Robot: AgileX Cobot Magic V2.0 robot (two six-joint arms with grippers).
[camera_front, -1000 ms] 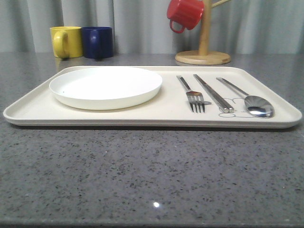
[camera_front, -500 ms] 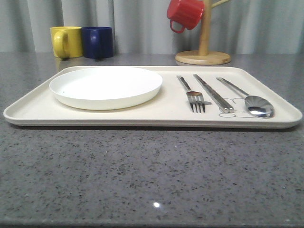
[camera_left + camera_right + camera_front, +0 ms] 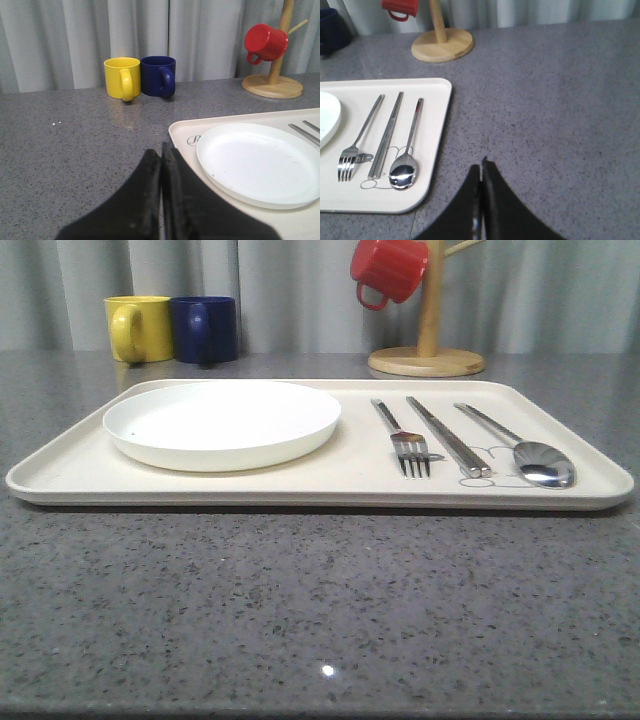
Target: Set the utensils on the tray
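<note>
A cream tray [image 3: 340, 483] lies across the grey counter. On its right part lie a silver fork [image 3: 404, 439], a pair of chopsticks [image 3: 448, 436] and a spoon [image 3: 525, 451], side by side. The right wrist view shows the same fork [image 3: 357, 143], chopsticks [image 3: 387, 134] and spoon [image 3: 407, 157] on the tray [image 3: 434, 130]. My right gripper [image 3: 480, 167] is shut with nothing in it, over bare counter beside the tray's right edge. My left gripper [image 3: 161, 152] is shut and empty, above the counter at the tray's [image 3: 182, 135] left end.
A round white plate [image 3: 222, 421] sits on the tray's left half. At the back stand a yellow mug [image 3: 140, 327] and a dark blue mug [image 3: 204, 328]. A wooden mug tree [image 3: 427, 338] at the back right carries a red mug [image 3: 388, 269].
</note>
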